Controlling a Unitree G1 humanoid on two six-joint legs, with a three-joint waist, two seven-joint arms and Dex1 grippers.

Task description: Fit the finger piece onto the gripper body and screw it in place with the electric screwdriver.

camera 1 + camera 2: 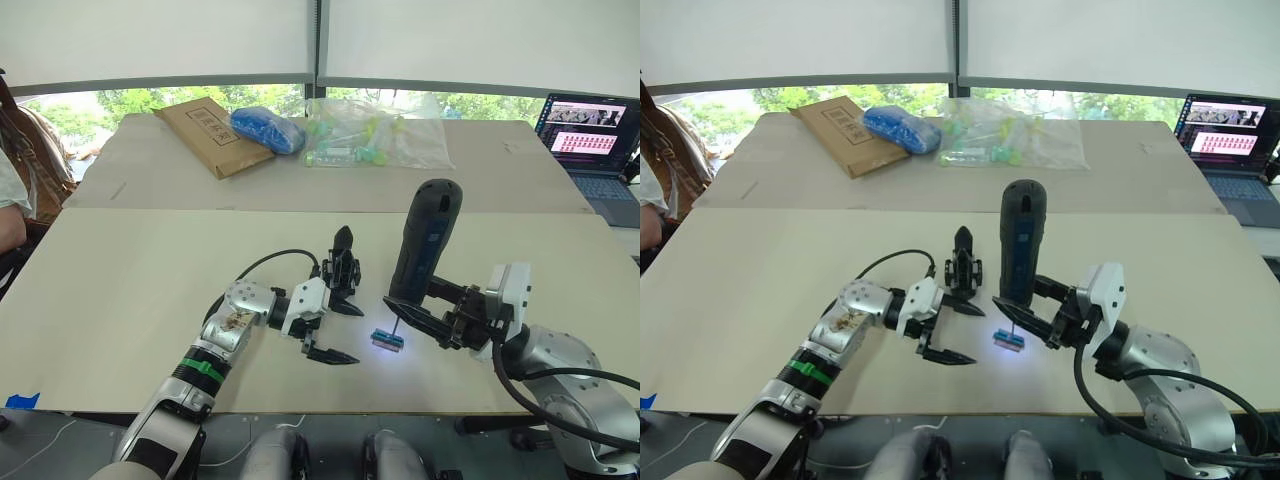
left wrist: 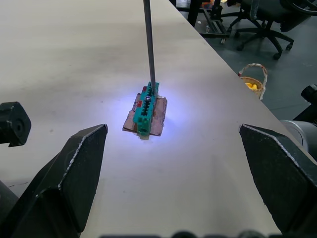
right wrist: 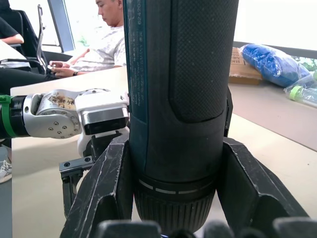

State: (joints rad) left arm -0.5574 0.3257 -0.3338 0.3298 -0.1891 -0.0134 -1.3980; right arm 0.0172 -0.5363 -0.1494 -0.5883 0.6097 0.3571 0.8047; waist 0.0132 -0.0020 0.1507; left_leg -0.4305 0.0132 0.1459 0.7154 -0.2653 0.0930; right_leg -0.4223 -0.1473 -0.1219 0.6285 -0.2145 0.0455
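Lower centre of the head view: the left gripper (image 1: 338, 331), white-housed with two black pointed fingers, stands spread wide and empty, one finger just beside the small black gripper body (image 1: 343, 268) with its upright pointed finger. Just right of it, the small green toothed block (image 1: 387, 340) lies on a scrap of brown card, lit blue-white by the tool's lamp. The thin metal bit comes down onto the block's far end. The right gripper (image 1: 428, 310) clamps the long, thick, dark blue-black electric screwdriver (image 1: 424, 240), its knurled plastic barrel nearly upright. The left gripper is nearer the gripper body. The finger piece cannot be told apart. Beyond, the matte beige table (image 1: 150, 260) carries a brown cardboard envelope (image 1: 208, 135) and a blue bag (image 1: 267, 128).
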